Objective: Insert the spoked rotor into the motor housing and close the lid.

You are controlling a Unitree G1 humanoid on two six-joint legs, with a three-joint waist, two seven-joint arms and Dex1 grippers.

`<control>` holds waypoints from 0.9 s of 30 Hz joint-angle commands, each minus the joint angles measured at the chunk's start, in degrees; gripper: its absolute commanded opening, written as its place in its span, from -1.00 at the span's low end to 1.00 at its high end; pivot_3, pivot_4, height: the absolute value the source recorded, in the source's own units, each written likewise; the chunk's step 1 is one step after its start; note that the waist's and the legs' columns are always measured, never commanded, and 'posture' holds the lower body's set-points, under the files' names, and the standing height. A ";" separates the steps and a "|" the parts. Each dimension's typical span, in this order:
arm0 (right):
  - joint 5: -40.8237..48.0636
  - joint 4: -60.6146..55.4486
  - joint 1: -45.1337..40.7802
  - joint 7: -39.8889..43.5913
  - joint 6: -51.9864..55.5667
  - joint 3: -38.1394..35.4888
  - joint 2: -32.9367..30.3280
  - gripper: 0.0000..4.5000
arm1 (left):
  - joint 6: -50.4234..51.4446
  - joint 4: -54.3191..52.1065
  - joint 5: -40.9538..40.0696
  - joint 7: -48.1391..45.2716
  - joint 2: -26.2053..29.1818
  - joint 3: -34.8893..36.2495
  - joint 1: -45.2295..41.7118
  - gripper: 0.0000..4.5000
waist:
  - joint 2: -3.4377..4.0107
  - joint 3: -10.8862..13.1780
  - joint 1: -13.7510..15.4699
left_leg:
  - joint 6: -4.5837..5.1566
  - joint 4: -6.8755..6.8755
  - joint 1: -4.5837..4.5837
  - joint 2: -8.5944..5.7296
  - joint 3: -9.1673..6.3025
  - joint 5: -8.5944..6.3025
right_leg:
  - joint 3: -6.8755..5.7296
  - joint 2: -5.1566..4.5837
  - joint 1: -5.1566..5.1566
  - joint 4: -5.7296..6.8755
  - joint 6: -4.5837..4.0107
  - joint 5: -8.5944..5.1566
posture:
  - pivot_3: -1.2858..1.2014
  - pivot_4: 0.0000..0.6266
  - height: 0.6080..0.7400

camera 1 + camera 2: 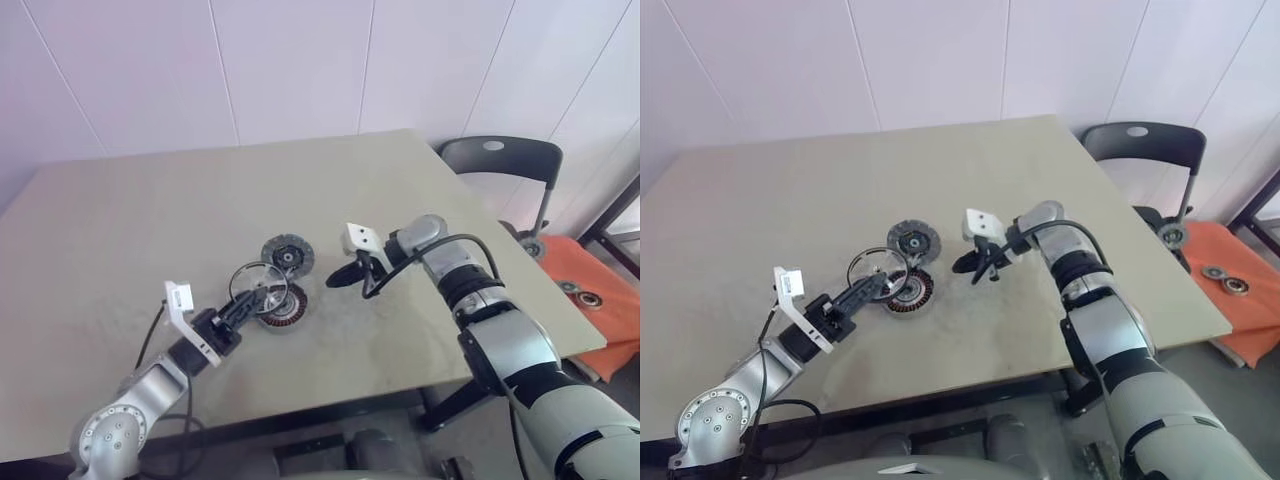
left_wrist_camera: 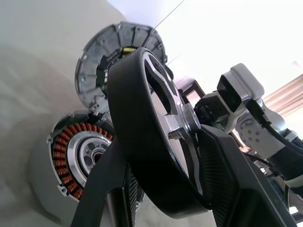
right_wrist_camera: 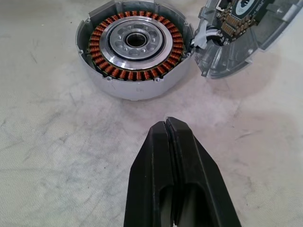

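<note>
Above housing, our left gripper pinches rotor on edge; we level it, centre over hub, lower straight. Right gripper pressed together, near.

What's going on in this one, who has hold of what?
The left gripper has its jaws clamped on the spoked rotor, holding it tilted just above the motor housing, which lies open on the table with its copper windings showing. The rotor is not seated yet. The lid rests beside the housing, on its far side. The right gripper hovers close by, jaws shut and holding nothing.
</note>
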 commanded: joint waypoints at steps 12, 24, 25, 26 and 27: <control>10.11 -9.83 -0.27 8.90 -0.59 -2.95 -4.03 -1.00 | -0.38 2.10 0.25 -2.07 1.22 -0.03 -0.59 -0.31 | 0.04 0.02 -0.15 | 0.00 -0.02 0.01 0.00 0.00 0.00 | 0.00 0.00 -0.02 0.01 0.00 0.00 | 0.03 -1.00 1.00; 22.90 -19.39 7.39 8.93 1.99 -3.22 -6.91 -1.00 | 1.43 6.60 1.24 -4.55 3.40 -0.72 -2.96 -0.31 | 0.03 0.02 0.15 | 0.00 -0.01 -0.01 -0.01 -0.01 0.00 | -0.01 0.00 -0.02 0.01 0.00 -0.01 | 0.03 -1.00 1.00; 22.95 -19.33 7.82 8.93 1.60 -3.08 -7.02 -1.00 | 1.81 6.84 1.26 -4.72 3.58 -0.75 -3.17 -0.31 | 0.03 0.02 0.14 | 0.00 -0.01 0.00 0.00 -0.01 0.00 | -0.01 0.01 -0.02 0.01 0.00 -0.01 | 0.03 -1.00 1.00; 23.23 -19.39 8.21 8.93 1.84 -2.85 -7.28 -1.00 | 2.19 7.16 1.38 -4.85 3.71 -0.88 -3.51 -0.31 | 0.03 0.02 0.14 | 0.00 -0.01 0.00 0.00 -0.01 0.00 | -0.01 0.00 -0.01 0.01 0.00 -0.01 | 0.03 -1.00 1.00; 23.65 -19.67 8.55 8.93 2.52 -2.59 -7.55 -1.00 | 2.49 7.39 1.47 -5.00 3.83 -0.95 -3.76 -0.31 | 0.03 0.02 0.13 | 0.00 0.00 -0.01 -0.01 -0.01 0.00 | -0.01 0.00 -0.02 0.00 0.00 -0.01 | 0.03 -1.00 1.00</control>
